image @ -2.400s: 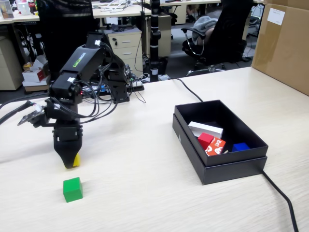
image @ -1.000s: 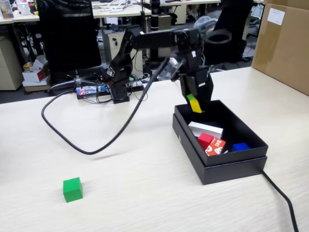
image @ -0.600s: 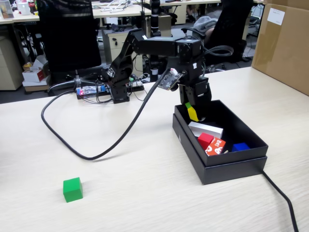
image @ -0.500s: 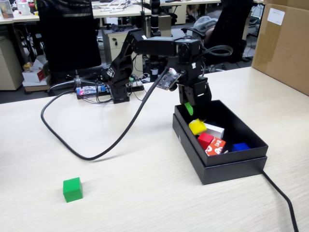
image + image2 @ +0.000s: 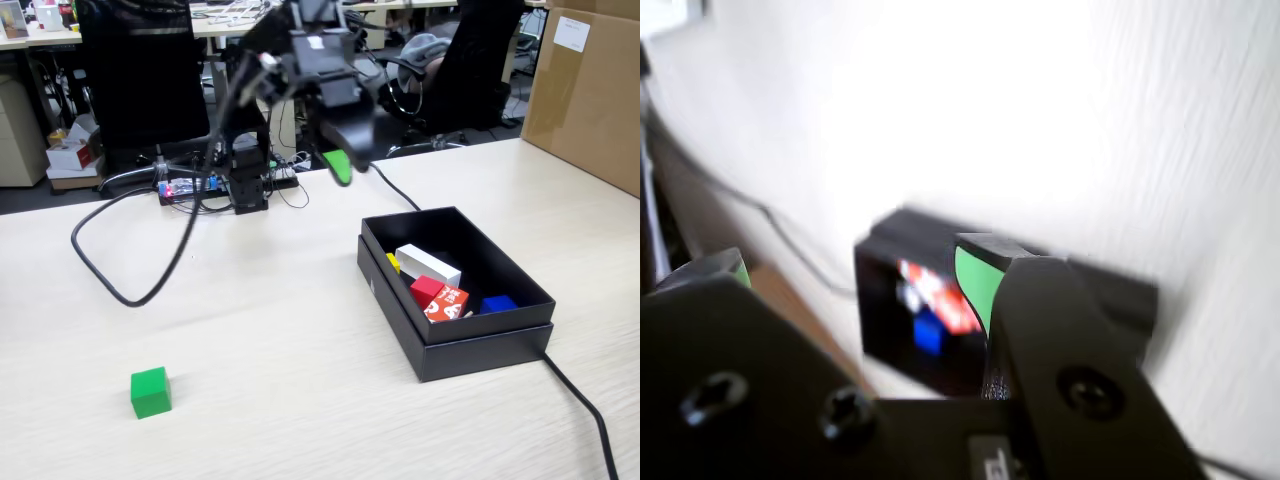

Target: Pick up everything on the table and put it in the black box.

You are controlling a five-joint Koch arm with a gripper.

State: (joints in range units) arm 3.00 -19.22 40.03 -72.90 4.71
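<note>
One green cube (image 5: 150, 392) outside black box (image 5: 480, 345).

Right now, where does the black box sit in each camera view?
Fixed view: the black box sits right of centre on the table, open, with blocks inside.
Wrist view: the black box is blurred, at centre, partly behind the gripper.
Shared landmark: the blue block inside the box, also visible in the wrist view.
</note>
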